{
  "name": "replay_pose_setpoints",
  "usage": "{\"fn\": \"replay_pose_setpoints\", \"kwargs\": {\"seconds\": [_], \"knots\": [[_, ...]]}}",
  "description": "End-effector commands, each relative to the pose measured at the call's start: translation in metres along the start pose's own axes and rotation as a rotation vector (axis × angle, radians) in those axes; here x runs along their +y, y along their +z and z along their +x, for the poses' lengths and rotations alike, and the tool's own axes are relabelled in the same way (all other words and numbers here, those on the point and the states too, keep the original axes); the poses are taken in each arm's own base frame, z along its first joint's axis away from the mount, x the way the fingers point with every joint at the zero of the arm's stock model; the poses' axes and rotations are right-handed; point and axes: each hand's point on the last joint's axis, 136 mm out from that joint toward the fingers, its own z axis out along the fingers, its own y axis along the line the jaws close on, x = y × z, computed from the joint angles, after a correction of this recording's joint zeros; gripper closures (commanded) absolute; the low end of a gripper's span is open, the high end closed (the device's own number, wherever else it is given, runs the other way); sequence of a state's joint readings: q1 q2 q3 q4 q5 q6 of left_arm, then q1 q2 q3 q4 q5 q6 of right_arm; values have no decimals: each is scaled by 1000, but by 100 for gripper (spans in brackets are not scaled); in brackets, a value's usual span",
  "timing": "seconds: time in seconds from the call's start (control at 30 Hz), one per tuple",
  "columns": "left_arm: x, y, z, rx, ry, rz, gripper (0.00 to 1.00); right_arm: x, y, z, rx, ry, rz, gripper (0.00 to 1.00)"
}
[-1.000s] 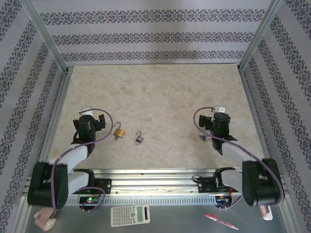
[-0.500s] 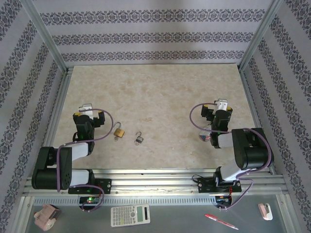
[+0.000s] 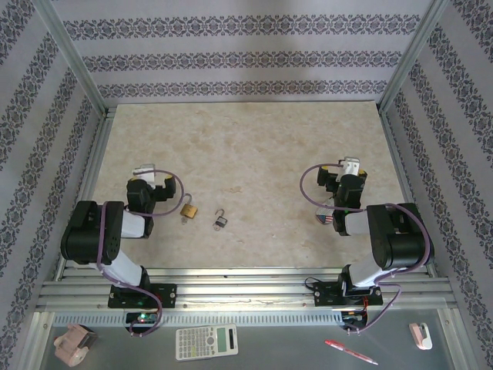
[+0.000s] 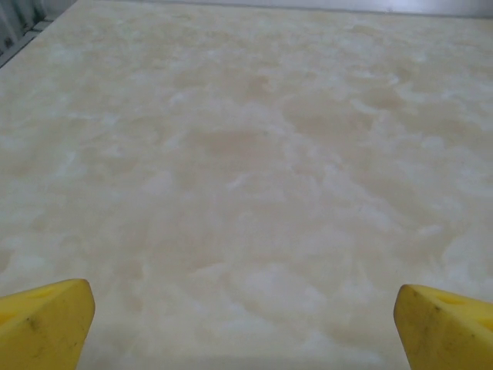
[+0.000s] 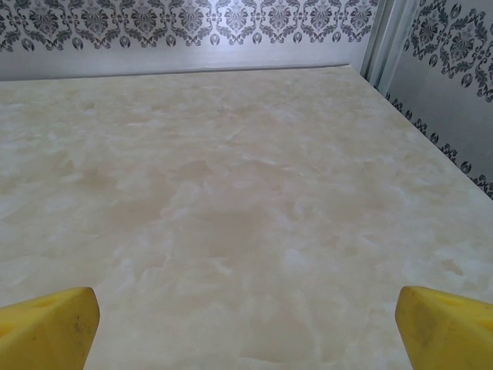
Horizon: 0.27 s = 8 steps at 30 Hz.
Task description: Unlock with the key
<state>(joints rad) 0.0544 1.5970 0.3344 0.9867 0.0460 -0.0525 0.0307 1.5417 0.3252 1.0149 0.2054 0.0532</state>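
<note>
- the left gripper (image 4: 246,324) has its yellow fingertips (image 4: 46,322) spread to the bottom corners of its wrist view, with nothing between them but bare table.
- the right gripper (image 5: 246,327) is spread just as wide and is also empty; both arms sit folded back toward the lower edge of the top view.
- the flag-patterned tag (image 3: 324,219), judged to be the key's fob, lies just below and left of the right gripper in the top view, close against that arm. the key blade is too small to make out, so its long axis cannot be told.
- the right arm is clearly the nearer one to the tag, yet the tag lies behind where the fingers point, so reaching it calls for a pull back and down.
- the brass padlock (image 3: 188,208) lies just right of the left gripper and slightly lower. the small silver padlock (image 3: 221,221) is near it, further right, and its shackle looks raised.
- the table (image 3: 254,146) is a flat, pale, marbled top.
- patterned walls (image 3: 246,46) and metal frame rails (image 3: 231,281) close it in; a calculator (image 3: 206,341) and a pen (image 3: 350,351) lie outside at the bottom.
</note>
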Motion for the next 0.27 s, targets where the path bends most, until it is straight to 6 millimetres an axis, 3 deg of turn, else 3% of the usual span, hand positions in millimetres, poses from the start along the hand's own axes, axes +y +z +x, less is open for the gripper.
{"fn": "replay_pose_setpoints", "kwargs": {"seconds": [0.0,0.23], "knots": [[-5,2,-16,-50,-1,28,1,0,1,-7,-21,17,11,2],[-4,3,-18,-50,0,23,1,0,0,-7,-26,14,10,2]]}}
